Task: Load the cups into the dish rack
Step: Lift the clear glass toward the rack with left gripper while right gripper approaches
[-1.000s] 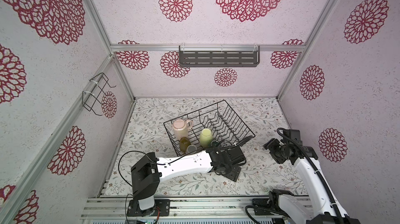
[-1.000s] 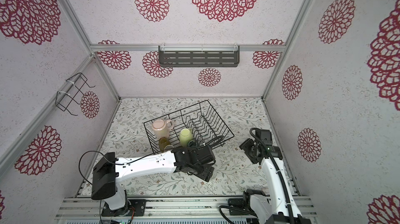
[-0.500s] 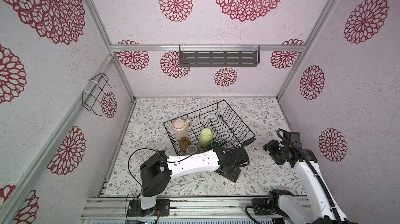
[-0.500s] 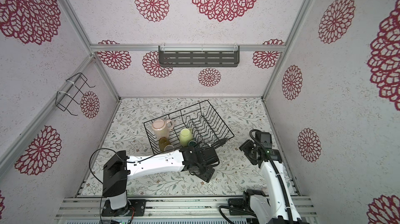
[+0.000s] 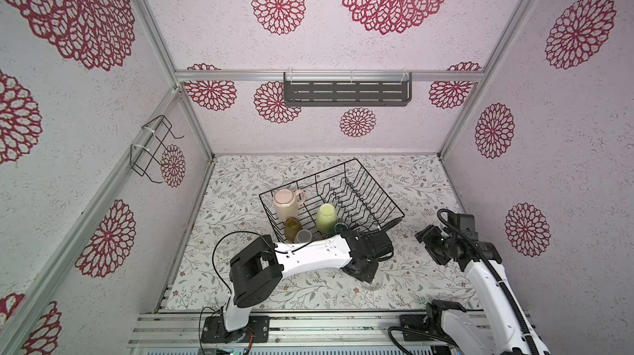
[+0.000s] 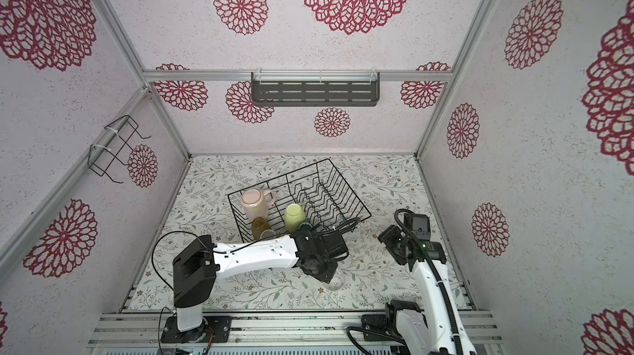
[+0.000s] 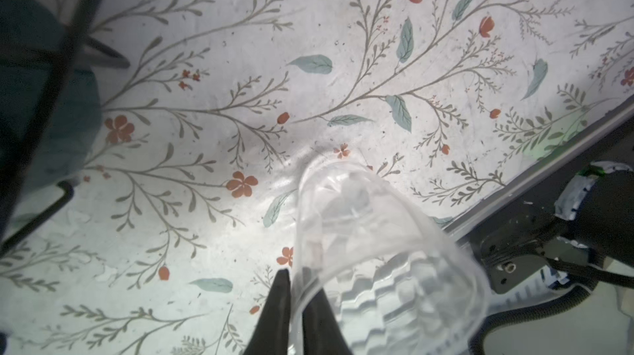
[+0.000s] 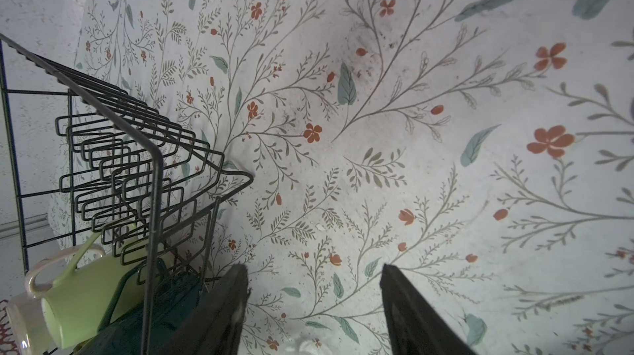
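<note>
**Top views**
- In both top views the dish rack (image 5: 379,186) (image 6: 346,187) sits askew at the middle of the floral table (image 5: 240,199).
- Five cups occupy its near-left part: large pink mug (image 5: 286,204), pale yellow-green mug (image 5: 326,216), amber glass tumbler (image 5: 292,228), light grey mug (image 5: 303,236) and dark teal mug (image 5: 340,227).
- The left gripper (image 5: 363,269) points down at the table just in front of the rack.
- The small clear glass (image 5: 374,283) (image 6: 334,281) shows partly from under it, outside the rack.
- The right gripper (image 5: 430,243) hangs to the right of the rack, apart from the glass.

**Left wrist view**
- The left gripper (image 7: 296,301) is clamped on the wall of the small clear glass (image 7: 377,250), one finger (image 7: 278,312) outside the rim and the other inside.
- Whether the base of the glass rests on the table cannot be determined.
- The dark teal mug (image 7: 44,113) lies behind the rack wires.

**Right wrist view**
- The right gripper (image 8: 314,301) has its jaws spread wide, with only table between them.
- A corner of the dish rack (image 8: 154,164) holds the pale yellow-green mug (image 8: 85,295) and the dark teal mug (image 8: 164,308)
</note>
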`<state>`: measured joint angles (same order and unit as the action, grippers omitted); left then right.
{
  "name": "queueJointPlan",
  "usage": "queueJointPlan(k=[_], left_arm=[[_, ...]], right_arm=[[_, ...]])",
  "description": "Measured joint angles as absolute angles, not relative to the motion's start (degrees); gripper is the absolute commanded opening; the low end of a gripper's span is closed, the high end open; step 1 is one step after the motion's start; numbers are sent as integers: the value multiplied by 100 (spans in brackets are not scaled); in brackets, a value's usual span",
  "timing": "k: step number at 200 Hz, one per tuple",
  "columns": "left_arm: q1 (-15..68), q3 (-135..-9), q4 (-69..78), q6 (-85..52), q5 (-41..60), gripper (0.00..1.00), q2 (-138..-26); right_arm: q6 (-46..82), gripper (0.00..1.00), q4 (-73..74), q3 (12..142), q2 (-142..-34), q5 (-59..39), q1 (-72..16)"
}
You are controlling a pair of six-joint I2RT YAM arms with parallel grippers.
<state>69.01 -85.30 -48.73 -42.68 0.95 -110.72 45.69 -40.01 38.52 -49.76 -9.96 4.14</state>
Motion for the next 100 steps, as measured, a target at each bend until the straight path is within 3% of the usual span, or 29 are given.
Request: queueJointPlan(k=[18,60,90,100], left_arm=[[6888,-8322,-4860,-4246,89,0,-10892],[6608,-7546,-4530,-4202,93,0,-9664],[6208,-6772,-3763,-4158,169,0,-8392],[6001,-6484,-3448,-4163,303,0,-7961]], right_arm=[[4569,65,-3970,3833,-4958,-1094,416],[4504,66,-3339,3730,-4770,-2073,416],[4674,72,-2818,3769,-4713,-2797,183],[4831,81,-2646,3822,-4711,-3026,-21]])
